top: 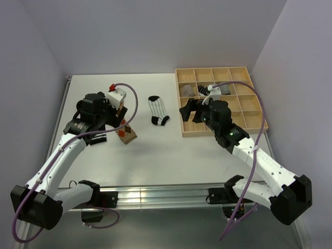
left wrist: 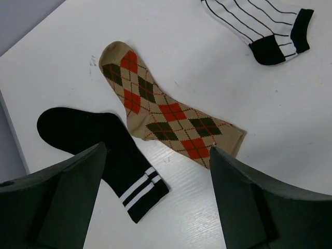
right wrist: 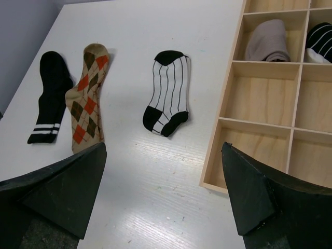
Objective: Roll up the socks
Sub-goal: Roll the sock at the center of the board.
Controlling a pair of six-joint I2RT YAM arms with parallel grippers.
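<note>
White table (top: 155, 155) carries three socks not yet rolled, upper left of the right wrist view: black sock (right wrist: 52, 88), diamond sock (right wrist: 85, 104), striped sock (right wrist: 167, 93). Three seem done: two grey rolls (right wrist: 267, 44) and black roll (right wrist: 321, 39) in the tray (right wrist: 259, 96). Left gripper (left wrist: 158, 148) and right gripper (right wrist: 163, 145) stand open, empty.

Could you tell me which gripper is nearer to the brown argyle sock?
Left. The left gripper hovers open over the argyle sock; the right gripper, also open, is far off, at the near left corner of the wooden tray.

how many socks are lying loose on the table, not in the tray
3. The black fabric sock with white stripes lies farthest left, the tan diamond-patterned sock beside it, the white black-striped sock nearer the light wooden grid tray. Others may be hidden.
</note>
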